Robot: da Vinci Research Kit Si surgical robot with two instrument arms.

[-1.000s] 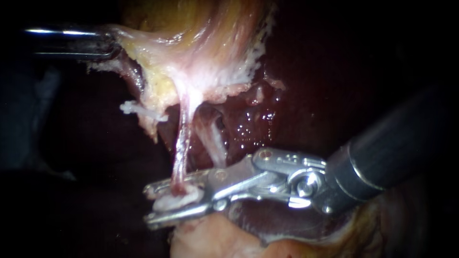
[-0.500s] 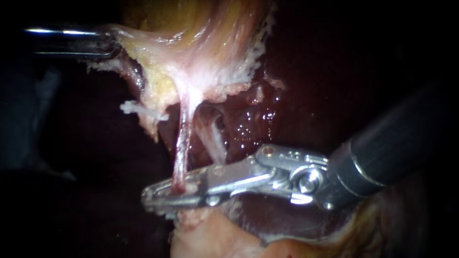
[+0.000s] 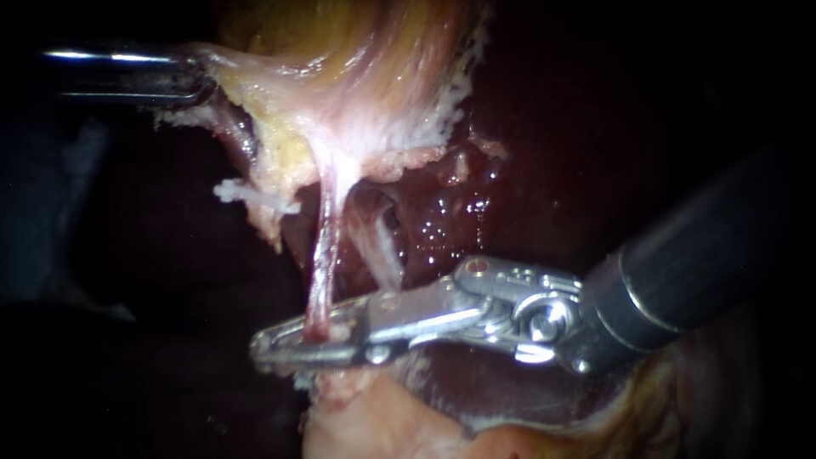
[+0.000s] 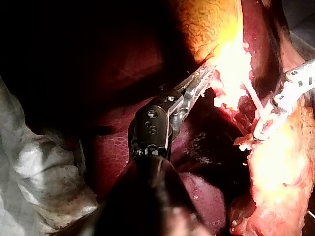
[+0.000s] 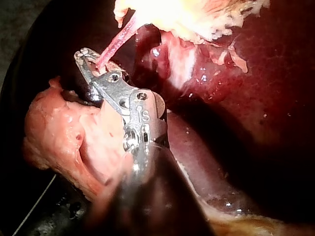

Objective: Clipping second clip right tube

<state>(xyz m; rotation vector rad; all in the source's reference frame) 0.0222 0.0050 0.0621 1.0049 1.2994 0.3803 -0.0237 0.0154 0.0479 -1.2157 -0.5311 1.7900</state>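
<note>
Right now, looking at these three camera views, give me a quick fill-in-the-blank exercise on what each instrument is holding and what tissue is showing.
1. The right instrument's end effector is shut on a thin reddish ____.
2. The left instrument's end effector is shut on the pale yellowish ____.
3. The dark red, glistening organ behind them is the ____.
Missing words: tube; gallbladder; liver.
</note>
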